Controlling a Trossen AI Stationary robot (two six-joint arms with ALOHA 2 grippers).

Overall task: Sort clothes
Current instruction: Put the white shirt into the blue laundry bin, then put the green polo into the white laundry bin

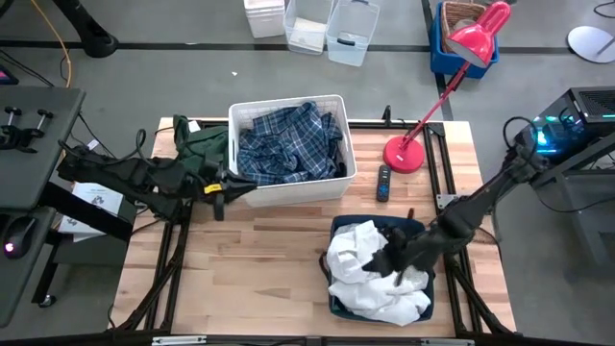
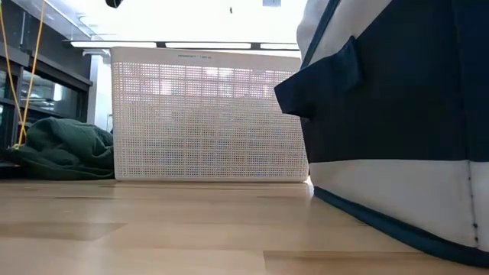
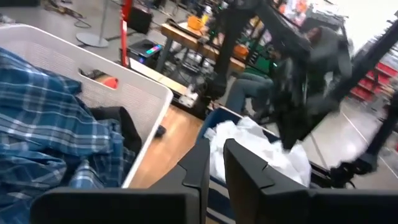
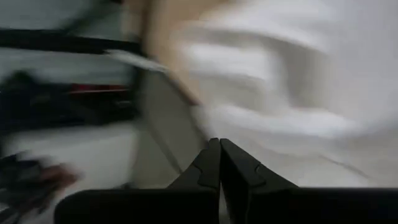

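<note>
A blue-and-white plaid shirt [image 1: 288, 142] lies in the white plastic bin [image 1: 341, 183] at the table's middle far side. A dark green garment [image 1: 199, 146] lies heaped on the table against the bin's left side; it also shows in the low view [image 2: 65, 149]. White garments [image 1: 365, 269] fill the navy fabric bin [image 1: 428, 306] at the near right. My left gripper [image 1: 224, 188] waits at the white bin's near left corner, its fingers a narrow gap apart and empty. My right gripper [image 1: 394, 259] is shut just over the white garments. A dark grey or black garment shows in the white bin beside the plaid shirt.
A red desk lamp [image 1: 408, 152] and a black remote [image 1: 383, 183] stand to the right of the white bin. Bare wood lies at the table's near left [image 1: 240, 279]. Clear containers [image 1: 327, 29] and a blue crate [image 1: 456, 43] stand on the floor beyond the far edge.
</note>
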